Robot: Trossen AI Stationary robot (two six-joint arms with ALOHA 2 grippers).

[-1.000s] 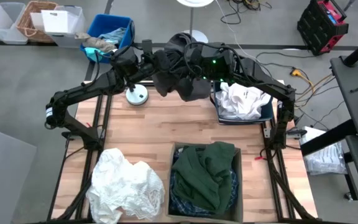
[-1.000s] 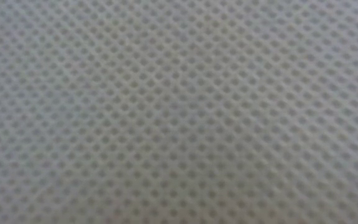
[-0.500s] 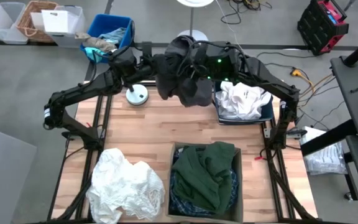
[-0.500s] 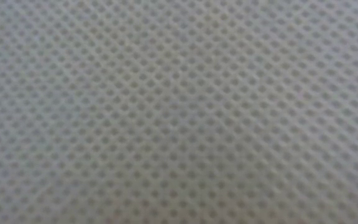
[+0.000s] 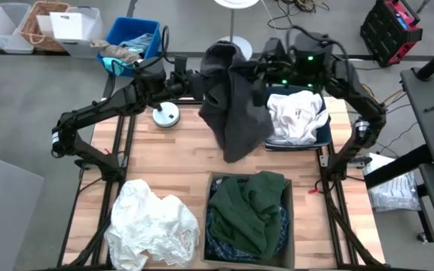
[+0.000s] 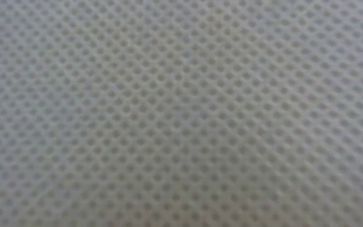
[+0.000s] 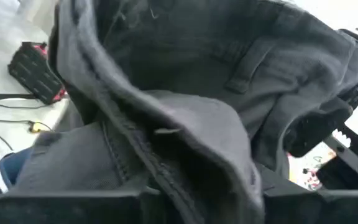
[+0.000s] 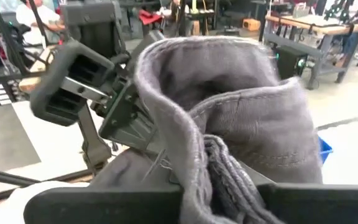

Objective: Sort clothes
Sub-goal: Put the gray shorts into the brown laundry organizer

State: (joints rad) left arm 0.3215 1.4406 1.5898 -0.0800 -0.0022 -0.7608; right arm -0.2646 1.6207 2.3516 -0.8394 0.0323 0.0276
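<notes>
— Hanging between my two grippers is the charcoal grey trousers-like garment (image 5: 233, 105), seen from the high cam; it's up over the far edge of the wooden slatted table (image 5: 168, 162). My left gripper (image 5: 200, 81) is opening to let go of its top edge on one side, my right gripper (image 5: 256, 74) pinches the other side, and the cloth droops down twd the table's middle.

— And the other clothes?

— Crumpled white garment (image 5: 296, 120) sits in the dark tray (image 5: 324, 134) at the far right of the table, just beside the hanging grey one. Dark green garment (image 5: 255, 207) is heaped in the near-centre cardboard box (image 5: 288, 242), w/ a bit of blue-and-white plaid shirt (image 5: 218, 229) under it. Big white fabric pile (image 5: 153, 223) lies near-left.

— Low cam?

— Only a pale mesh weave (image 6: 181, 113) fills it; can't tell anything else.

— Left wrist cam?

— Grey garment (image 7: 185, 106) fills nearly all of it, waistband seam and belt loop showing, between my opening left fingers (image 7: 67, 208).

— Right wrist cam?

— Same grey fabric (image 8: 241, 118) bunched and gripped at my right fingers (image 8: 104, 205), w/ the left gripper (image 8: 129, 121) just beyond, letting go of its own edge.
</notes>
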